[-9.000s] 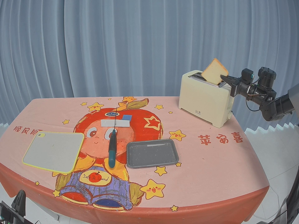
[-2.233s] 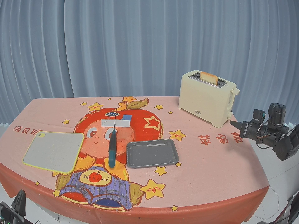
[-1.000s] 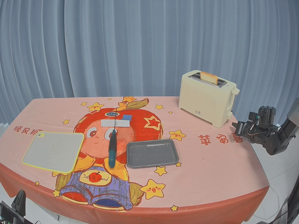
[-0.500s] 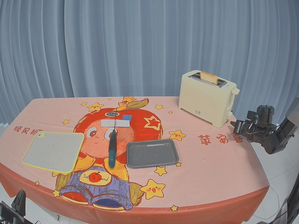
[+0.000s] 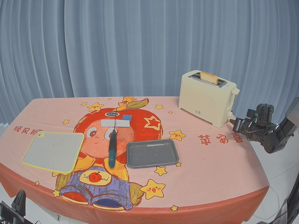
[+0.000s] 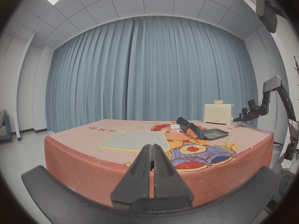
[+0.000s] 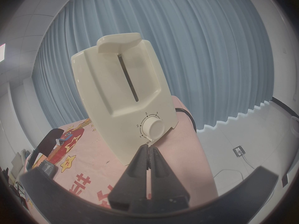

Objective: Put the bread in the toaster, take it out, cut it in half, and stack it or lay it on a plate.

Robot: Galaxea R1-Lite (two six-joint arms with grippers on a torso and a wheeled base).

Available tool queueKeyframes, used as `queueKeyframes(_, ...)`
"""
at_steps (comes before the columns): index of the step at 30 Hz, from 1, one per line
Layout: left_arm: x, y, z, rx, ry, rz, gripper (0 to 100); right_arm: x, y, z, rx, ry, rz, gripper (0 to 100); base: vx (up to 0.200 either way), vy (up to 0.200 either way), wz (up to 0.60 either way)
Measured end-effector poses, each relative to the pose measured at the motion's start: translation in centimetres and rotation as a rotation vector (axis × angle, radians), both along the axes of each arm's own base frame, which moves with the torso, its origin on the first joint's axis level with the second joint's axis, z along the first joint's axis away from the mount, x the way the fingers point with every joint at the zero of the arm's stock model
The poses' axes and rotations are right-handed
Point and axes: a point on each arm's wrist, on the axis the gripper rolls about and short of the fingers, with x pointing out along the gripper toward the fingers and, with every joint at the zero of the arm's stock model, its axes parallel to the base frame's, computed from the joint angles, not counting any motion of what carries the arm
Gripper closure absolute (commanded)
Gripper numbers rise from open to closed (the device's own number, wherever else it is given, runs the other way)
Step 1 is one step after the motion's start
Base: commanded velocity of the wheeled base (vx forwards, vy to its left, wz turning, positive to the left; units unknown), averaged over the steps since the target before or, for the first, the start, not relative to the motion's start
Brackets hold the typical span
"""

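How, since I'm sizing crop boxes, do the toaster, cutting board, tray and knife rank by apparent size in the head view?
1. Toaster and cutting board: they look about alike, so unranked; the toaster stands farther off.
2. Tray.
3. Knife, slim, smallest.

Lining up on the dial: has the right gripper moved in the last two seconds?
Yes. The right gripper has shifted slightly up and closer to the toaster.

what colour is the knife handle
The knife handle is teal, clearest in the head view.
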Motion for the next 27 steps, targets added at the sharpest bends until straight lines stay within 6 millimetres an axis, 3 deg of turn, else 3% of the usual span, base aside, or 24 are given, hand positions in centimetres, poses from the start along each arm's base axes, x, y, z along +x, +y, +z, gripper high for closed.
queueKeyframes(27, 0.0, 0.0, 0.0, 0.0, 0.0, 0.0, 100, 0.76, -0.3, -0.63, 0.0, 0.009, -0.011, 100, 0.0, 0.0, 0.0)
